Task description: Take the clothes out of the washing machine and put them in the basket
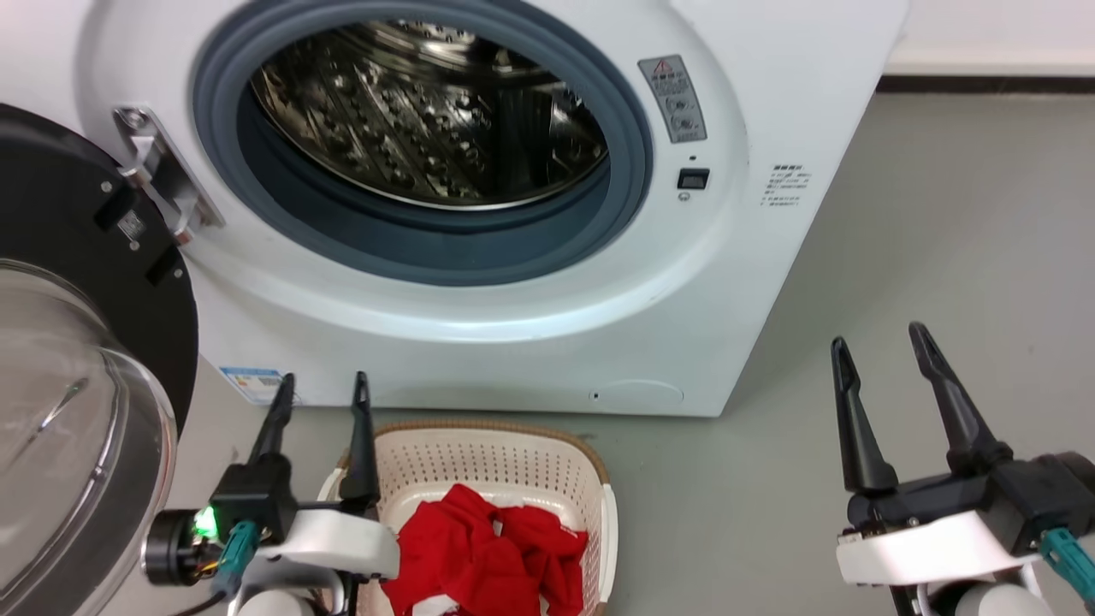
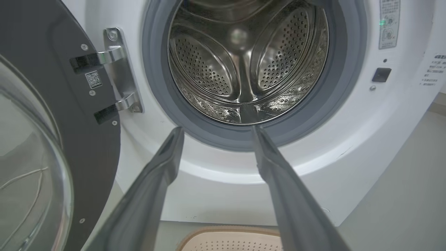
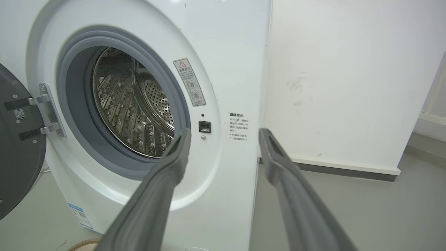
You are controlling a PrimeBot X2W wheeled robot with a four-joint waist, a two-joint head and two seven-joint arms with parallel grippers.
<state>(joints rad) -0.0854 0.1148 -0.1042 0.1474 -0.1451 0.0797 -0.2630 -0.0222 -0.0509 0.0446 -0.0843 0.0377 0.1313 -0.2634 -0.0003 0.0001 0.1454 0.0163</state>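
From the head, you are seeing the clothes (image 1: pixel 488 556) lying in the basket (image 1: pixel 513 462) on the grey floor (image 1: pixel 941 257) before the washing machine (image 1: pixel 530 342), with the left gripper (image 1: pixel 323 387) and right gripper (image 1: pixel 879 335) both gaping wide. The left wrist is showing you the steel drum (image 2: pixel 244 62) head-on. The right wrist is showing a white wall (image 3: pixel 331 87) beside it.

Grey floor (image 1: pixel 941 257), smooth and matte. White wall (image 3: pixel 341 69) behind, with faint scuff marks (image 3: pixel 299 91) about mid-height in the right wrist view. White skirting (image 3: pixel 348 165) runs along the wall's foot, and a dark strip (image 3: pixel 348 173) sits directly under it, meeting the floor. The same skirting and strip show top right in the head view. Far right of the right wrist view, the wall turns a corner with a second run of skirting (image 3: pixel 432 122).
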